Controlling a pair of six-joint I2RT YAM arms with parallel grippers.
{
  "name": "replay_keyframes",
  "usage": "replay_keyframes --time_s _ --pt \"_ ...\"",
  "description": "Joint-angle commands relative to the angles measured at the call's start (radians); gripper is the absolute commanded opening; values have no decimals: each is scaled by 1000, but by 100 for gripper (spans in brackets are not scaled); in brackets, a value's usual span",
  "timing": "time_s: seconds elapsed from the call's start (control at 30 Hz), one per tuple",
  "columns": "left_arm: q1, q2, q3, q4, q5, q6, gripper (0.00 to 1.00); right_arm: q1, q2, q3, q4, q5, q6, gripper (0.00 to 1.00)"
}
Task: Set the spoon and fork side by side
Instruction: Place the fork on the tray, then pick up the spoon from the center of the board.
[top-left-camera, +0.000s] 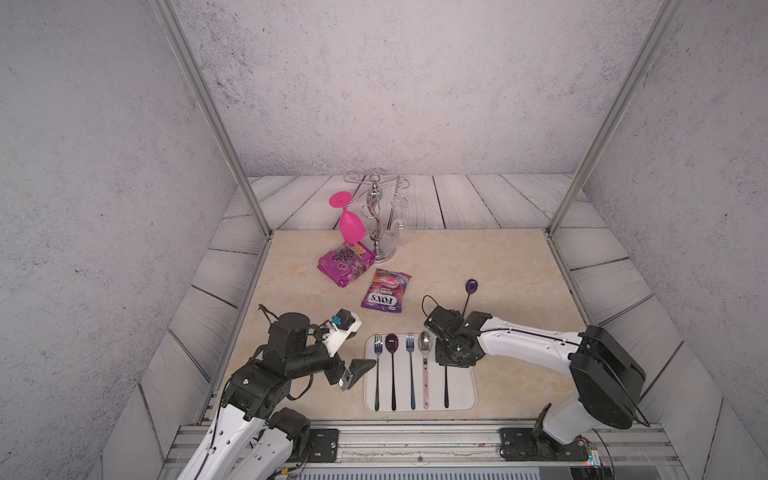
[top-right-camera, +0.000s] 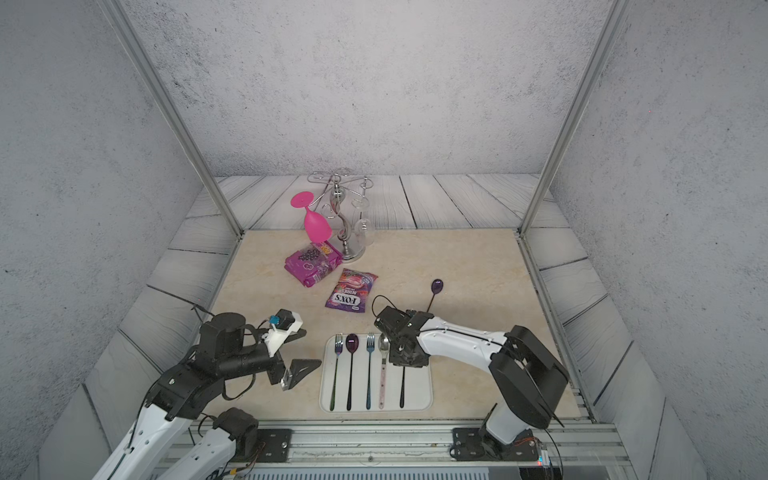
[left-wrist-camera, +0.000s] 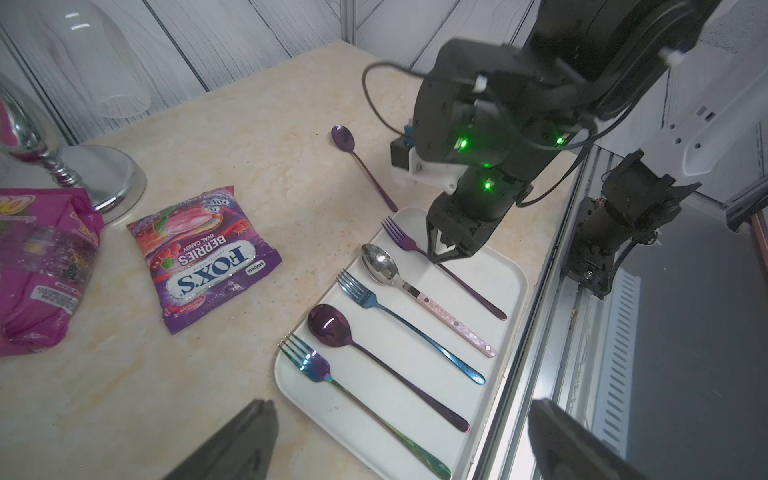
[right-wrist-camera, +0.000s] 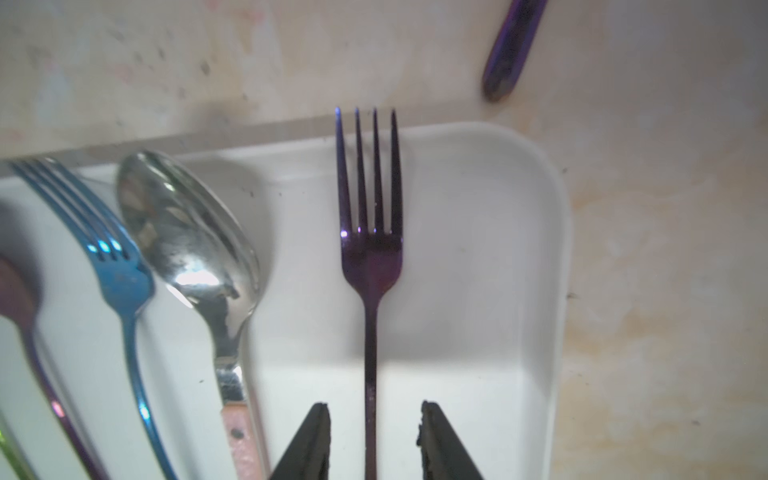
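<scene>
Left gripper: your left gripper (top-left-camera: 358, 348) hangs just off the left edge of the white rectangular plastic tray (top-left-camera: 461, 390), fingers wide apart and empty.
Tray row: from the tray's left edge you have a rainbow-tinted metal fork (top-left-camera: 377, 374), a dark purple metal spoon (top-left-camera: 392, 365), a blue metal fork (top-left-camera: 411, 370) and a silver spoon with a pink speckled handle (top-left-camera: 425, 365), all parallel.
Newest piece: the purple metal fork (right-wrist-camera: 371, 266) lies flat in the tray, right of the silver spoon with a gap between them.
Right gripper: your right gripper (right-wrist-camera: 376, 409) straddles that fork's handle, jaws apart and clear of it on both sides.
Loose piece: a small purple long-handled spoon (top-left-camera: 471, 286) lies on the table beyond the tray's far right corner.
Progress: two fork-and-spoon pairs look done; the purple fork appears placed but lacks a partner, so the loose spoon is probably what you fetch next.
Writing: the purple candy bag (left-wrist-camera: 208, 257) beyond the tray reads "FOX'S", "BERRIES", "OVAL CANDY"; the magenta packet (top-left-camera: 345, 262) is unreadable.
</scene>
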Motion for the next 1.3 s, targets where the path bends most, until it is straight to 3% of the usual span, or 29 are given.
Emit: replay_keyframes --time_s 0.0,0.2,0.4,0.8,1.1,1.2,1.27 --pt "3 39 2 13 0 55 99 -45 -57 66 -102 73 -46 40" --pt "1 125 28 20 14 55 99 -269 -9 139 -41 23 -159 41" --pt "-1 158 32 28 -27 57 100 -431 213 315 -19 -56 -256 39" --pt "-3 169 1 30 -9 55 99 -538 478 503 0 -95 -304 35" --pt "-3 164 -10 35 -22 52 99 -574 542 511 1 -99 -332 31" --pt "-3 165 -17 41 -26 52 100 -580 569 519 6 -105 -352 27" --pt "-4 169 -14 39 -28 50 100 -585 587 529 -4 -99 -366 19"
